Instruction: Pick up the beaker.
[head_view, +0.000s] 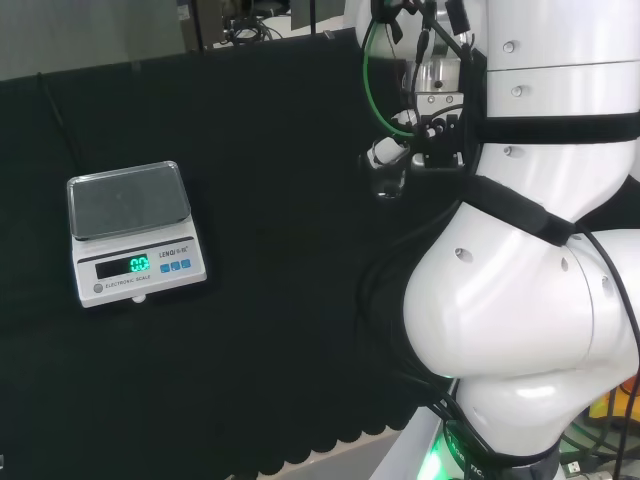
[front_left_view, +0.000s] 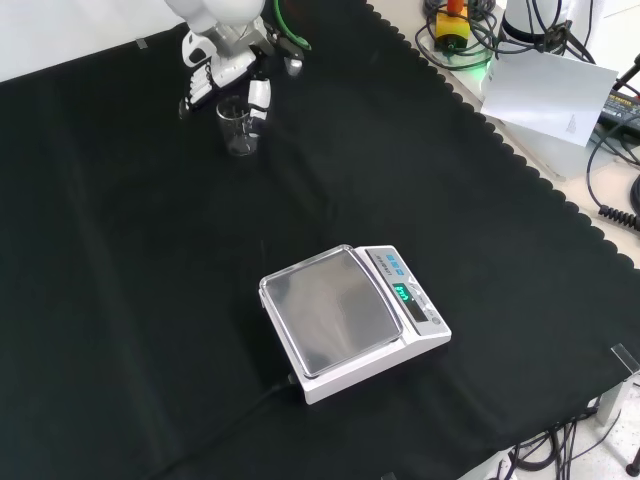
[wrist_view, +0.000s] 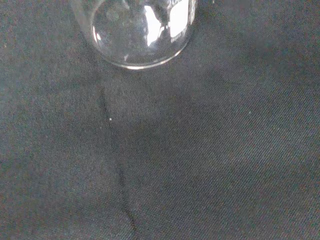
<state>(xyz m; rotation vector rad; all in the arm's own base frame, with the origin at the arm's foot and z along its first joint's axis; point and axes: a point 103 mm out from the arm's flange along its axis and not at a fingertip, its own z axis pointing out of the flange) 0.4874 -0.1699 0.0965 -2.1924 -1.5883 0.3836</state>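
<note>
Standing upright on the black cloth near the far edge of the desk in the front view, the clear glass beaker sits just below the hand, which comes in from the top of that view. White fingers reach down on either side of the beaker's rim, one close against its right side, but I cannot tell whether they are closed on the glass or merely beside it. In the head view the beaker shows under the hand, left of the white arm. A white scale with a steel pan stands well apart, nearer the desk's front edge.
</note>
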